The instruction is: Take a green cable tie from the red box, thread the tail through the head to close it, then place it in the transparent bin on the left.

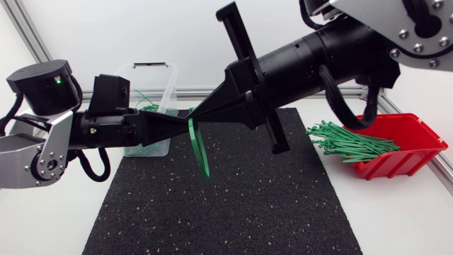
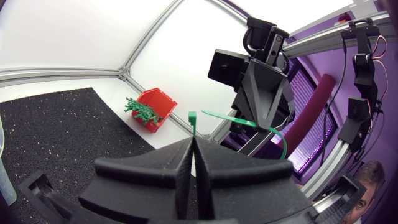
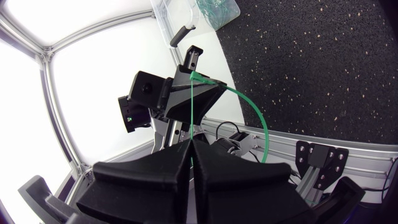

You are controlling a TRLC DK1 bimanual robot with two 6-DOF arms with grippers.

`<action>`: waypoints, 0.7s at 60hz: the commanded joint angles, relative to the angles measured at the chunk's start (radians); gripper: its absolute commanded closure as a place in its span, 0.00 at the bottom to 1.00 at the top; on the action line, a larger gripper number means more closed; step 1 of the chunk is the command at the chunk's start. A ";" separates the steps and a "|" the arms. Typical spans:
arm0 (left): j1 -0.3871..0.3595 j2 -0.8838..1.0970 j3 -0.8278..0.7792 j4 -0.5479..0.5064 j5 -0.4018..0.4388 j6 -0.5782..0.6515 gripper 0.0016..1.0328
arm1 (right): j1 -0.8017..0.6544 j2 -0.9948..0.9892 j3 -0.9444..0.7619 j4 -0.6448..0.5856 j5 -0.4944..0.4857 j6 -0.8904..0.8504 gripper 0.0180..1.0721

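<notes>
- Green cable tie (image 1: pixel 201 150): one in hand, bent into a narrow loop and held above the black mat (image 1: pixel 233 212) at mid-table, between the two tool tips.
- Tools: two. Left tool (image 1: pixel 182 124) comes in from the left and right tool (image 1: pixel 199 113) from the right; the tips meet nearly nose to nose.
- Left tool (image 2: pixel 194 143): fingers pressed together on the cable tie (image 2: pixel 192 118), whose square head stands out just past the tips.
- Right tool (image 3: pixel 191 145): fingers likewise clamped on the tie; a thin strand (image 3: pixel 193 112) runs straight ahead from its tips to the left tool.
- Loop long axis: in the head view, from the tool tips down toward the mat's near edge, slanting slightly right. Closed end is lowest and hangs free.
- Cannot tell whether the tail has passed through the head.
- Red box (image 1: pixel 407 142): one, on the white table (image 1: pixel 396 227) right of the mat. It holds a bundle of ties (image 1: pixel 347 142) too dense to count, ends spilling over its left rim.
- Transparent bin (image 1: pixel 167 71): one, at the mat's far left corner, behind the left arm. Green ties lie inside; number unclear.
</notes>
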 commanded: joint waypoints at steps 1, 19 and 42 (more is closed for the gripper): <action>0.003 0.005 0.028 0.018 -0.001 -0.028 0.97 | -0.007 -0.010 -0.024 0.009 0.002 0.041 0.95; -0.005 0.008 0.032 0.025 -0.006 -0.028 0.97 | -0.004 -0.006 -0.030 0.017 0.000 0.041 0.95; -0.022 0.008 0.032 0.027 -0.013 -0.030 0.97 | 0.003 0.002 -0.036 0.032 0.000 0.043 0.95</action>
